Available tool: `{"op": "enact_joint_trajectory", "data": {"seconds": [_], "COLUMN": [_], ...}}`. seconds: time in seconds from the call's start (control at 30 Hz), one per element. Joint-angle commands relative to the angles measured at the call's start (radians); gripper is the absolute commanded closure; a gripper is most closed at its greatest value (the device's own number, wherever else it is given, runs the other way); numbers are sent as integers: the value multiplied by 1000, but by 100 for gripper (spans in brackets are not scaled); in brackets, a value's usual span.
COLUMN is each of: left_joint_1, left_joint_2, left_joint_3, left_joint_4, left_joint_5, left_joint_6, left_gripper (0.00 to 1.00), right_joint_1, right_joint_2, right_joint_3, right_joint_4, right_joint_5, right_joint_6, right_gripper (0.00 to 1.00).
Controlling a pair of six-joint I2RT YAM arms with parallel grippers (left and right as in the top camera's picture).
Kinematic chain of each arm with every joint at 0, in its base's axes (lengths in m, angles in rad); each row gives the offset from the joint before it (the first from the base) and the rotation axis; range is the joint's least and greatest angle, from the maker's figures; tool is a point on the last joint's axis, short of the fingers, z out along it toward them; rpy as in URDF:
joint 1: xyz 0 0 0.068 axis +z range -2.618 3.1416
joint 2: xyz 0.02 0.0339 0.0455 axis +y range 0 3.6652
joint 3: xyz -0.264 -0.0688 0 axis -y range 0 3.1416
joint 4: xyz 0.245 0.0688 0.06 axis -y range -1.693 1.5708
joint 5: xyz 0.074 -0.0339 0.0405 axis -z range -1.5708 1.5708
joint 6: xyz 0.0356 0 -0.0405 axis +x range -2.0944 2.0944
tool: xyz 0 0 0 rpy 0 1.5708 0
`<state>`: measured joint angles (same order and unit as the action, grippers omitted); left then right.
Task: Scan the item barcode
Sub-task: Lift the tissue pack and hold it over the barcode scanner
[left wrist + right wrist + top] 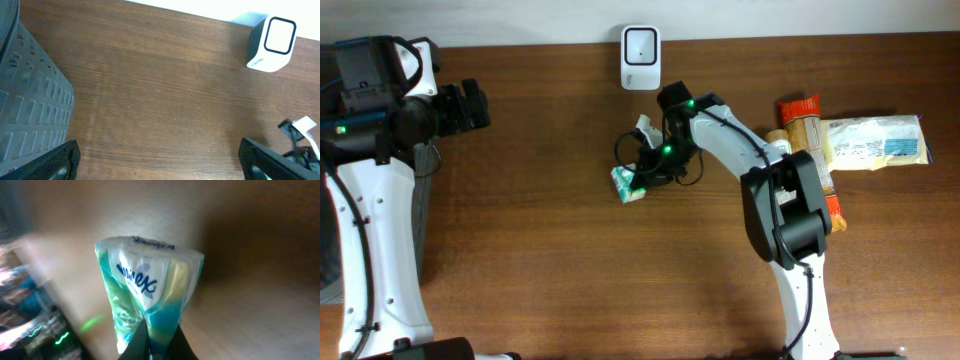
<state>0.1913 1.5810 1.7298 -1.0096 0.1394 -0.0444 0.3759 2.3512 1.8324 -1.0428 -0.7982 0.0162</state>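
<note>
The item is a soft Kleenex tissue pack, white with green and blue print. It hangs just below and left of the white barcode scanner at the table's back edge. My right gripper is shut on one end of the pack. In the right wrist view the pack fans out from the pinched end between my right gripper's dark fingers; no barcode shows there. My left gripper stands wide open at the far left, holding nothing. In the left wrist view the left gripper spans bare wood, with the scanner at upper right.
Several grocery items lie at the right: an orange-capped jar and a flat pale packet. A grey perforated basket stands at the left in the left wrist view.
</note>
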Motion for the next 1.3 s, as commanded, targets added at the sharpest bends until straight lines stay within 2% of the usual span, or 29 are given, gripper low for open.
{"op": "enact_joint_trajectory", "data": {"seconds": [0.0, 0.03, 0.17, 0.4, 0.6, 0.63, 0.7, 0.73, 0.77, 0.83, 0.9, 0.97, 1.03, 1.07, 1.17, 1.27], "left_joint_1": [3, 3, 3, 3, 3, 3, 3, 3, 3, 3, 3, 3, 3, 3, 3, 3], "left_joint_2": [-7, -7, -7, -7, -7, -7, -7, -7, -7, -7, -7, -7, -7, -7, -7, -7], "left_joint_3": [2, 2, 2, 2, 2, 2, 2, 2, 2, 2, 2, 2, 2, 2, 2, 2], "left_joint_4": [1, 1, 1, 1, 1, 1, 1, 1, 1, 1, 1, 1, 1, 1, 1, 1], "left_joint_5": [3, 3, 3, 3, 3, 3, 3, 3, 3, 3, 3, 3, 3, 3, 3, 3], "left_joint_6": [16, 16, 16, 16, 16, 15, 15, 16, 16, 16, 16, 16, 16, 15, 16, 15], "left_gripper": [1, 1, 1, 1, 1, 1, 1, 1, 1, 1, 1, 1, 1, 1, 1, 1], "right_joint_1": [-88, -124, -227, -278, -284, -278, -220, -169, -109, -51, -6, 35, 72, 89, 89, 90], "right_joint_2": [10, 8, -43, -214, -235, -235, -235, -235, -235, -235, -235, -235, -213, -174, -60, 77], "right_joint_3": [64, 88, 92, 241, 274, 274, 271, 272, 273, 340, 496, 557, 553, 546, 546, 546], "right_joint_4": [-92, -135, -148, -252, -251, -251, -252, -251, -244, -252, -233, -105, 57, 206, 458, 624], "right_joint_5": [-388, -506, -746, -754, -690, -588, -197, 43, 370, 603, 895, 1140, 1324, 1399, 1405, 1404], "right_joint_6": [-192, -230, -229, -192, -195, -196, -193, -190, -85, -64, -64, -117, -208, -305, -385, -591], "right_gripper": [96, 96, 96, 96, 96, 96, 96, 96, 96, 96, 96, 96, 96, 96, 96, 96]}}
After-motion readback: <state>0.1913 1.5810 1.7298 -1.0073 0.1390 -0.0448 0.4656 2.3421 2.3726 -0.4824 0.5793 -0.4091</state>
